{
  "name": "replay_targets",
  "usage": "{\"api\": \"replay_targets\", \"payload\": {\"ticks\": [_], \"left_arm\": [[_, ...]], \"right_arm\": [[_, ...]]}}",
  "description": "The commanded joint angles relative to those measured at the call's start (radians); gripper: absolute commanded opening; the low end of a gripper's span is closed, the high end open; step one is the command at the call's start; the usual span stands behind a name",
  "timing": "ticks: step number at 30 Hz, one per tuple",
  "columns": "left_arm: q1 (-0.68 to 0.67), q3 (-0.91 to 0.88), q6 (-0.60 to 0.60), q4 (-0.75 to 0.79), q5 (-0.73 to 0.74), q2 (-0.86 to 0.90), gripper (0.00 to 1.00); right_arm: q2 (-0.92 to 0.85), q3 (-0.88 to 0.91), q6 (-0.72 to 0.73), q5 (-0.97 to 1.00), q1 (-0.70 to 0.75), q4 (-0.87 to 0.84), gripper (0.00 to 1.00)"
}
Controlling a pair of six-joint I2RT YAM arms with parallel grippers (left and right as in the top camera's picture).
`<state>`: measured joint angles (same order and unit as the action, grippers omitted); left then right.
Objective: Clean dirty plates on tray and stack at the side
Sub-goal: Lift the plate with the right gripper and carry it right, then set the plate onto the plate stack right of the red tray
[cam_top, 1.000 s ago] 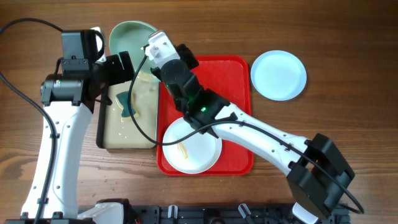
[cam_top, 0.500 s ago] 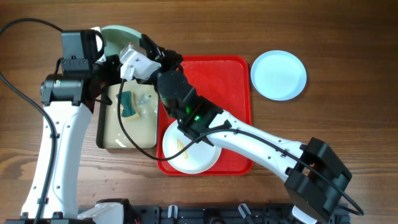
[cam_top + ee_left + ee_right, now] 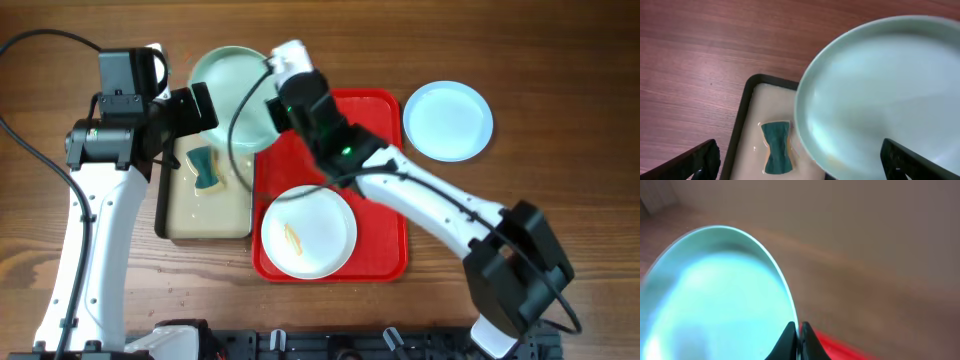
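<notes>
My right gripper is shut on the rim of the pale green plate and holds it in the air over the beige tray's far end. The green plate also fills the right half of the left wrist view. My left gripper is open and empty just left of that plate. The white plate with a yellowish smear lies on the red tray. The pale blue plate lies on the table to the right of the tray.
A black-rimmed beige tray left of the red tray holds a green sponge in soapy liquid. Bare wooden table lies to the right and at the far left.
My right gripper has swung the green plate from over the beige tray back to the right and down. The sponge is still uncovered. The left arm has not moved.
</notes>
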<state>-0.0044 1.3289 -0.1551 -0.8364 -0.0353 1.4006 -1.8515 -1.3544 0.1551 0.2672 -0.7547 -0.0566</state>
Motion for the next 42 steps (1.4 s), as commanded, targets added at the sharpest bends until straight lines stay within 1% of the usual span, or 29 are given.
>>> {"api": "replay_targets", "payload": {"ticks": [1, 6, 9, 11, 12, 14, 16, 19, 22, 24, 27, 28, 32, 34, 36, 37, 40, 42], "left_arm": [[0.003, 0.008, -0.010, 0.002, 0.008, -0.004, 1.00], [0.003, 0.008, -0.010, 0.003, 0.008, -0.004, 1.00], [0.003, 0.008, -0.010, 0.003, 0.008, -0.004, 1.00], [0.003, 0.008, -0.010, 0.002, 0.008, -0.004, 1.00], [0.003, 0.008, -0.010, 0.002, 0.008, -0.004, 1.00], [0.003, 0.008, -0.010, 0.003, 0.008, -0.004, 1.00], [0.003, 0.008, -0.010, 0.003, 0.008, -0.004, 1.00], [0.003, 0.008, -0.010, 0.002, 0.008, -0.004, 1.00], [0.003, 0.008, -0.010, 0.003, 0.008, -0.004, 1.00], [0.003, 0.008, -0.010, 0.003, 0.008, -0.004, 1.00], [0.003, 0.008, -0.010, 0.003, 0.008, -0.004, 1.00], [0.003, 0.008, -0.010, 0.002, 0.008, -0.004, 1.00], [0.003, 0.008, -0.010, 0.002, 0.008, -0.004, 1.00], [0.003, 0.008, -0.010, 0.002, 0.008, -0.004, 1.00], [0.003, 0.008, -0.010, 0.002, 0.008, -0.004, 1.00], [0.003, 0.008, -0.010, 0.002, 0.008, -0.004, 1.00], [0.003, 0.008, -0.010, 0.003, 0.008, -0.004, 1.00], [0.003, 0.008, -0.010, 0.002, 0.008, -0.004, 1.00]], "right_arm": [[-0.059, -0.005, 0.292, -0.167, 0.028, 0.063, 0.04], [-0.073, -0.005, 0.293, -0.179, 0.068, 0.151, 0.04], [-0.073, -0.005, 0.293, -0.221, 0.154, 0.213, 0.04], [-0.073, -0.005, 0.301, -0.347, 0.243, 0.251, 0.04], [-0.073, -0.005, 0.327, -0.439, 0.318, 0.285, 0.04], [-0.073, -0.005, 0.327, -0.533, 0.413, 0.324, 0.04], [-0.073, -0.005, 0.326, -0.591, 0.541, 0.389, 0.04], [-0.073, -0.005, 0.311, -0.593, 0.690, 0.483, 0.04], [-0.073, -0.005, 0.219, -0.583, 0.867, 0.602, 0.05], [-0.073, -0.002, 0.183, -0.521, 0.930, 0.657, 0.05], [-0.073, 0.029, 0.154, -0.441, 0.969, 0.700, 0.06], [-0.073, 0.044, 0.133, -0.435, 0.970, 0.712, 0.06], [-0.073, 0.070, 0.133, -0.430, 0.970, 0.731, 0.07], [-0.073, 0.073, 0.132, -0.431, 0.970, 0.731, 0.24], [-0.073, 0.073, 0.133, -0.436, 0.970, 0.733, 0.44], [-0.073, 0.073, 0.132, -0.494, 0.969, 0.756, 0.53], [-0.073, 0.073, 0.052, -0.692, 0.948, 0.797, 0.57], [-0.073, 0.073, -0.037, -0.827, 0.902, 0.845, 0.59]]}}
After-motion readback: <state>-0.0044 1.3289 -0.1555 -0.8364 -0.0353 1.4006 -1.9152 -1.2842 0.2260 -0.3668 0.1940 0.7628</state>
